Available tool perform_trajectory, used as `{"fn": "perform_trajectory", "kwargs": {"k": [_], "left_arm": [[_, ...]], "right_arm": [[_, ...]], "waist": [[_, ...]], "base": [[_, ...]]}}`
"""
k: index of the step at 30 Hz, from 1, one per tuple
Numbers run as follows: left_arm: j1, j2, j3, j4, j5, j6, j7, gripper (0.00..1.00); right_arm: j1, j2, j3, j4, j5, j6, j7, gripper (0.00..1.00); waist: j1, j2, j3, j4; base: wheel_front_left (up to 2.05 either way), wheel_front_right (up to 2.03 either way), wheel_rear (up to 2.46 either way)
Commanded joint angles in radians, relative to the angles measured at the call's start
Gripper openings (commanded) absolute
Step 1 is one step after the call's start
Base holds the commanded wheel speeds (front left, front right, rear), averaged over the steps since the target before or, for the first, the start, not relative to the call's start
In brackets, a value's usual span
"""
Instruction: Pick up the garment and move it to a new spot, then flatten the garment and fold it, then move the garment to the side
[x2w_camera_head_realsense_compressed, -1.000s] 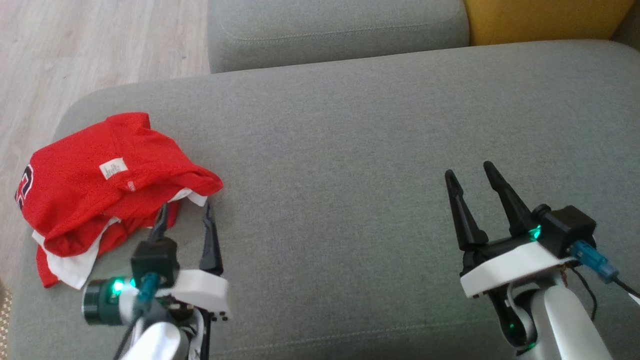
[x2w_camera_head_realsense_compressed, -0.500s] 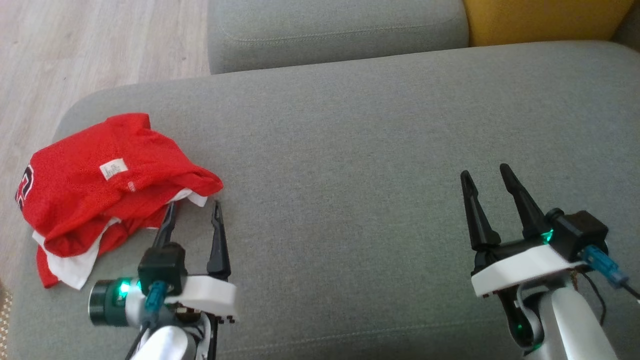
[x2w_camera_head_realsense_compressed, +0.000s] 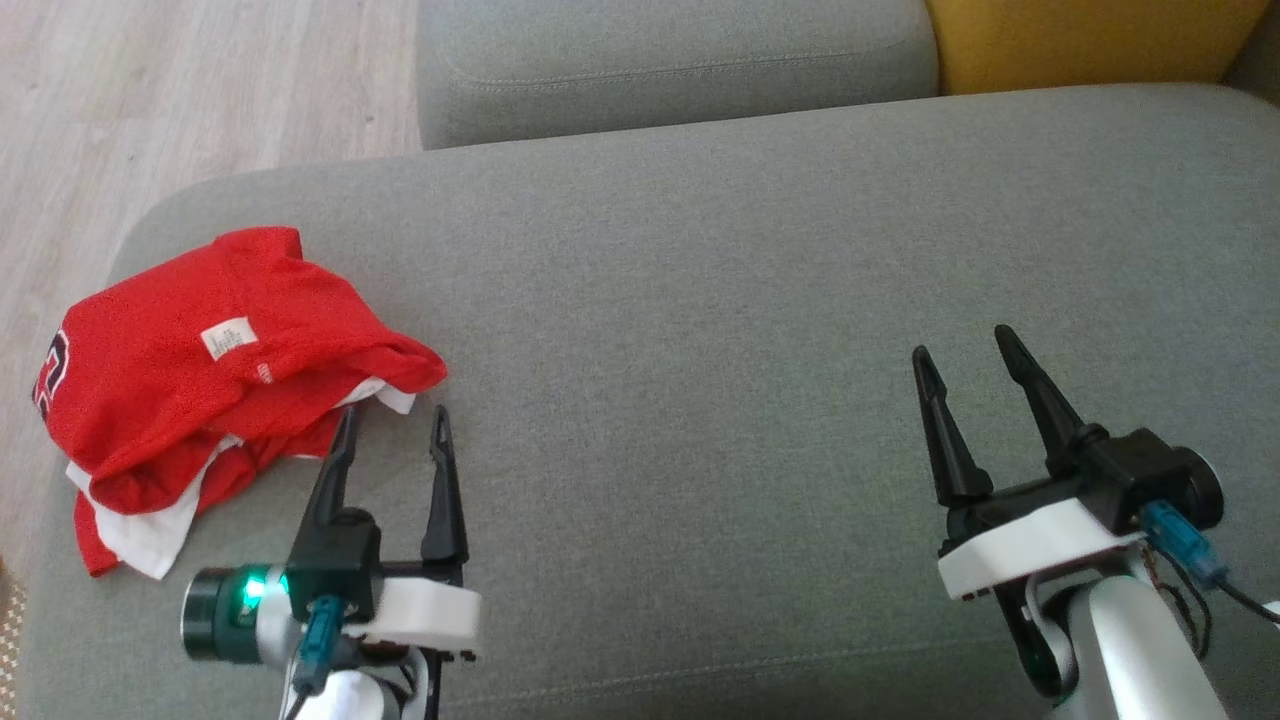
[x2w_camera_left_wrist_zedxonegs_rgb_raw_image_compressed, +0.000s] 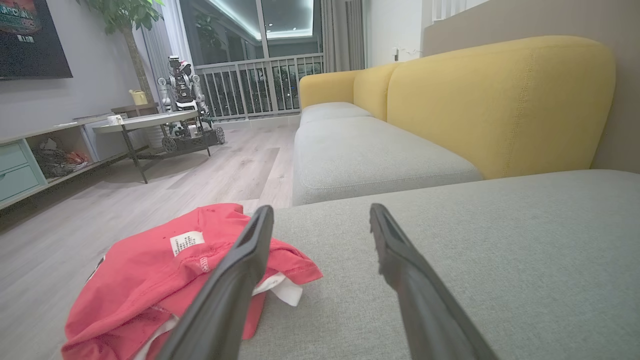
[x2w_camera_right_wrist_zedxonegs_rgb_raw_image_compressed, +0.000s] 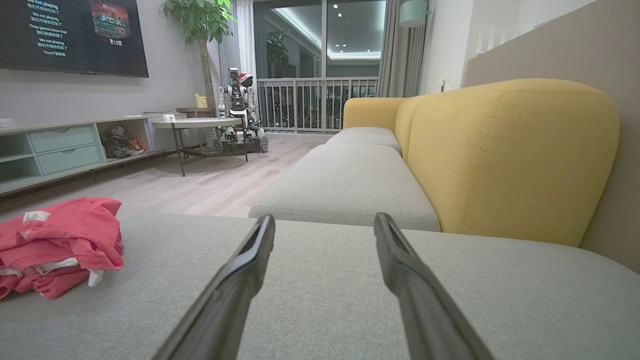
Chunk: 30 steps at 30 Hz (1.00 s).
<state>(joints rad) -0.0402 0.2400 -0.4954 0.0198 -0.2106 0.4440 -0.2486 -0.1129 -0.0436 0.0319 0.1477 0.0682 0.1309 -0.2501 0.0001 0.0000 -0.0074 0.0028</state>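
Garment (x2w_camera_head_realsense_compressed: 200, 370) (red, white lining, crumpled) lies just ahead and left of left gripper (x2w_camera_head_realsense_compressed: 393, 412); fingers spread apart, nothing between them, left tip near the red hem, contact unclear. Right gripper (x2w_camera_head_realsense_compressed: 960, 342) well off to its right, fingers also apart and holding nothing, over grey seat cushion (x2w_camera_head_realsense_compressed: 700, 300); yellow backrest (x2w_camera_head_realsense_compressed: 1090, 40) beyond
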Motion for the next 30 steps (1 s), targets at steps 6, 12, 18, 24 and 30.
{"fn": "perform_trajectory", "kwargs": {"k": [6,12,18,24,30], "left_arm": [[-0.009,-0.055,0.118,0.006,-0.014,-0.074,-0.013,1.0],[0.0,-0.092,0.184,0.039,-0.019,-0.14,-0.013,1.0],[0.001,-0.121,0.23,0.082,0.008,-0.205,-0.013,1.0],[-0.001,-0.143,0.266,0.1,0.041,-0.242,-0.013,1.0],[0.007,-0.158,0.3,0.095,0.068,-0.26,-0.013,1.0]], "right_arm": [[-0.046,-0.007,0.021,-0.01,0.014,0.0,-0.012,1.0],[-0.042,-0.007,0.032,0.01,0.026,0.0,-0.012,1.0],[-0.048,-0.007,0.047,0.007,0.006,0.0,-0.012,1.0],[-0.035,-0.007,0.053,-0.003,-0.002,0.0,-0.012,1.0],[-0.018,-0.007,0.084,-0.012,-0.006,0.0,-0.012,1.0]], "waist": [[-0.0001,0.0,-0.001,0.002],[-0.0001,0.0,-0.001,0.003],[-0.0001,0.0,0.0,0.006],[-0.0001,0.0,0.0,0.066],[-0.0001,0.0,-0.004,0.168]], "base": [[0.0,0.0,0.0],[0.0,0.0,0.0],[0.0,0.0,0.0],[0.0,0.0,0.0],[0.0,0.0,0.0]]}}
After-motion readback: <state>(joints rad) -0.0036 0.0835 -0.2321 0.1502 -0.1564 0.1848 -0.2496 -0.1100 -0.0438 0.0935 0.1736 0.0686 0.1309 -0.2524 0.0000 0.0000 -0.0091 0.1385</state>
